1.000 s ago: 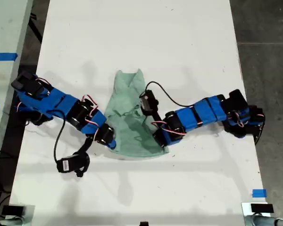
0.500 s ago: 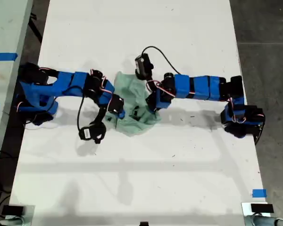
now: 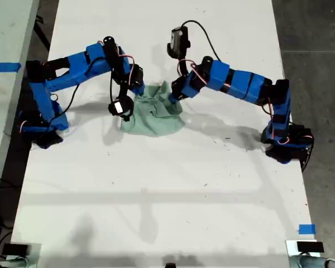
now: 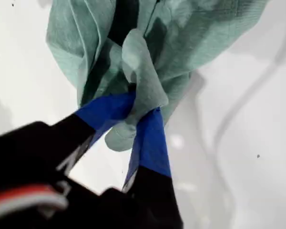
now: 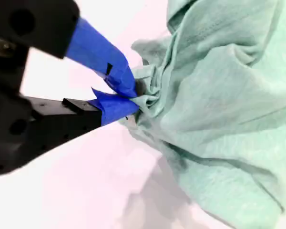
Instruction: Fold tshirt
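Note:
The pale mint-green tshirt (image 3: 153, 114) lies bunched in a small heap on the white table (image 3: 167, 190). Two blue arms meet over its far edge. One arm's gripper (image 3: 138, 89) is at the heap's corner on the exterior view's left, the other arm's gripper (image 3: 173, 98) at the corner on the right. The wrist views do not show which arm is which. My first gripper (image 4: 140, 107) is shut on a gathered fold of the tshirt (image 4: 152, 43). My second gripper (image 5: 133, 100) is shut on a crumpled edge of the tshirt (image 5: 224, 109).
Black wrist cameras on cables hang by each arm, one (image 3: 121, 106) beside the heap and one (image 3: 178, 40) above it. The arm bases (image 3: 42, 131) (image 3: 287, 145) stand at the table's side edges. A blue tape mark (image 3: 306, 229) sits near the front corner at the exterior view's right.
Both arms have swung from the near side of the shirt toward the far side, carrying cloth with them. The shirt went from spread long to a smaller bunched heap.

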You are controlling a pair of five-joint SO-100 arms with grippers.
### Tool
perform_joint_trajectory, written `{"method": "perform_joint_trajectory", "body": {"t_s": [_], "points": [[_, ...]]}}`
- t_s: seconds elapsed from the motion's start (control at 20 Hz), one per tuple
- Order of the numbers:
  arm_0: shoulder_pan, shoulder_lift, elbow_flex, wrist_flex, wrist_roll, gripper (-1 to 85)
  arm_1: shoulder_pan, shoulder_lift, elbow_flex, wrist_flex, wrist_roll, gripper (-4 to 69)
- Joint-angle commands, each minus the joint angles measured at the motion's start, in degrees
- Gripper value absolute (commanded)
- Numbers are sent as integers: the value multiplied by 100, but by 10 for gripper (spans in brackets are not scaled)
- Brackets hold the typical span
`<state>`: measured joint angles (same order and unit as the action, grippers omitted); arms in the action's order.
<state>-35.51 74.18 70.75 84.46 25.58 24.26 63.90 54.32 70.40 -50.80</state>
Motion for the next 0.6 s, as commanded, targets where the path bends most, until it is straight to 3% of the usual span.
{"method": "perform_joint_trajectory", "body": {"t_s": [0.0, 0.1, 0.3, 0.4, 0.55], "points": [[-554, 940, 70, -114, 44, 283, 466, 334, -633, -255, -272, 380], [-1310, 1477, 281, -62, 290, 298, 1125, 606, -580, 123, -475, 311], [-2698, 2909, 1301, -229, 984, 298, 2505, 1784, 308, 1046, -1063, 285], [-2839, 3665, 2065, -457, 1151, 292, 2900, 2382, 940, 1397, -1248, 277], [-2109, 5089, 3814, -1204, 1002, 256, 2839, 3656, 2786, 1327, -1169, 265]]}}
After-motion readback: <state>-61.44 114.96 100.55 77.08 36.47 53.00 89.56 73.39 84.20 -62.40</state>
